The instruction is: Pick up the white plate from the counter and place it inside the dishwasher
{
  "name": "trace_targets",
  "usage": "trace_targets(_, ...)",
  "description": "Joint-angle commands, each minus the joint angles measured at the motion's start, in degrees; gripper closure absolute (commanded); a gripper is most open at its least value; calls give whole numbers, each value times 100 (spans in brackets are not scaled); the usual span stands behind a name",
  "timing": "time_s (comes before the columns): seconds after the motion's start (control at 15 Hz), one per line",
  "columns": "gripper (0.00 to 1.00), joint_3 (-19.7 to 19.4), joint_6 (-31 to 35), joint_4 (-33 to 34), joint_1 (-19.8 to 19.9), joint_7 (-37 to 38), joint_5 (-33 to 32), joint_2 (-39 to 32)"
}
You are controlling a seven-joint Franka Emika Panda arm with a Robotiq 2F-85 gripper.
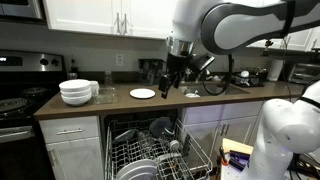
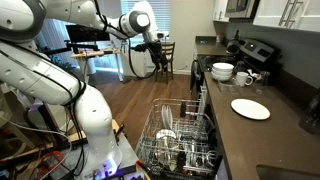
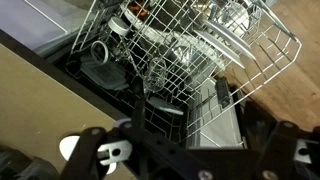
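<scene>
My gripper [image 1: 168, 80] hangs in the air near the front edge of the counter [image 1: 120, 104]. My wrist view looks down into the open dishwasher [image 1: 150, 150]. There my two fingers [image 3: 108, 152] stand far apart with nothing between them. So my gripper is wide and empty.

The white plate [image 1: 142, 93] lies flat on the counter. It is near my gripper but not touching it. In my wrist view I see a small bit of white [image 3: 68, 148] low at the side. I think that is the plate.

I think my job now is to get to the plate. I need to slide over until my fingers are above its rim, then go down slowly. The plate is thin and flat, so I should pinch it at the rim, one finger on each side. If I push down too hard, it may slip or tip.

The stack of bowls [image 1: 78, 92] sits on the far side of the plate, so I should keep clear of it. The rack [image 2: 180, 140] already holds dishes, so later I will need a free slot.
</scene>
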State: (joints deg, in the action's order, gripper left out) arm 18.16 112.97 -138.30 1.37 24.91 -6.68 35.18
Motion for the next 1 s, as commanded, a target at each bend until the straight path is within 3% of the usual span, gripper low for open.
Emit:
trace_targets(0.0, 0, -104, -26, 18, -129, 62, -75, -29)
trace_targets(0.47, 0, -104, -26, 18, -129, 62, -75, -29)
trace_targets(0.93, 0, -875, -526, 847, 22, -1015, -217, -1835)
